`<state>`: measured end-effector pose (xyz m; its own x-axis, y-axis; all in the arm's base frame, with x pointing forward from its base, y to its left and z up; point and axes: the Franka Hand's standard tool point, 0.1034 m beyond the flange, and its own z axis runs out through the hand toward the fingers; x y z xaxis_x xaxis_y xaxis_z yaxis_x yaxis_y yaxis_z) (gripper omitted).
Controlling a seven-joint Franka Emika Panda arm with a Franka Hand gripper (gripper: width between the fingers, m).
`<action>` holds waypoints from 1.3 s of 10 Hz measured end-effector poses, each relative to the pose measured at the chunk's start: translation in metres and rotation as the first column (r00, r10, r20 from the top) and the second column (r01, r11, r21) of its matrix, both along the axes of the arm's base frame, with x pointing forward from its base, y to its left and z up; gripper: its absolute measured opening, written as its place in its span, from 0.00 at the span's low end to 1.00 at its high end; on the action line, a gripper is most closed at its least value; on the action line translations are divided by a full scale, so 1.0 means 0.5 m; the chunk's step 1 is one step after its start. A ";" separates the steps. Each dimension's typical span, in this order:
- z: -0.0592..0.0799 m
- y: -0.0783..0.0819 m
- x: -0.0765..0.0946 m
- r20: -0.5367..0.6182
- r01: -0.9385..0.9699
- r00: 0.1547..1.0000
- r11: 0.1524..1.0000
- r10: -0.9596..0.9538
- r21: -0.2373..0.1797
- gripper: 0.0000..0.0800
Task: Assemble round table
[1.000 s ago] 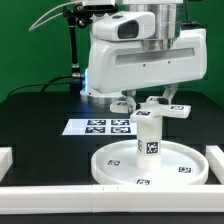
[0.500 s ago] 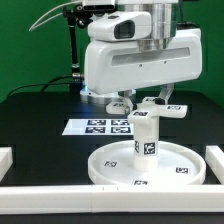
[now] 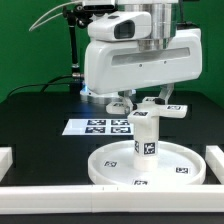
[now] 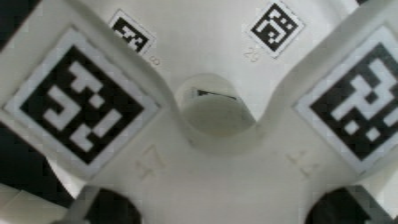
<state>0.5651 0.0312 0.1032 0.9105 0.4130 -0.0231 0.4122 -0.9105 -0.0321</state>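
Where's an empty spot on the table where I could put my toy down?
The bare black table on the exterior view's left, between the marker board, the left rail and the front rail. It is crowded at the round disc, post and cross piece.

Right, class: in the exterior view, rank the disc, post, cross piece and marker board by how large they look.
Largest: disc.
Next: post and marker board look about alike, and the board is partly hidden, so I won't rank them.
Smallest: cross piece, though partly hidden.
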 end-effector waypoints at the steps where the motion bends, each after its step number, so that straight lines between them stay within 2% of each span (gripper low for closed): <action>1: 0.000 0.000 0.000 0.000 0.006 1.000 1.000 -0.006 0.000 0.56; 2: 0.000 0.000 0.000 -0.001 0.035 0.999 0.999 -0.035 -0.001 0.56; 3: -0.001 0.000 0.004 0.008 0.191 0.982 0.982 -0.191 0.014 0.56; 5: -0.001 0.003 0.010 0.017 0.455 0.890 0.890 -0.456 0.033 0.56; 6: -0.001 0.004 0.012 0.013 0.556 0.831 0.830 -0.557 0.046 0.56; 8: -0.001 0.011 0.014 0.007 0.788 0.613 0.611 -0.790 0.076 0.56; 9: -0.001 0.020 0.015 0.010 0.840 0.537 0.536 -0.844 0.085 0.56; 10: 0.000 0.021 0.015 0.007 0.844 0.532 0.530 -0.847 0.083 0.56; 13: 0.000 0.026 0.015 -0.020 0.933 0.353 0.350 -0.935 0.079 0.56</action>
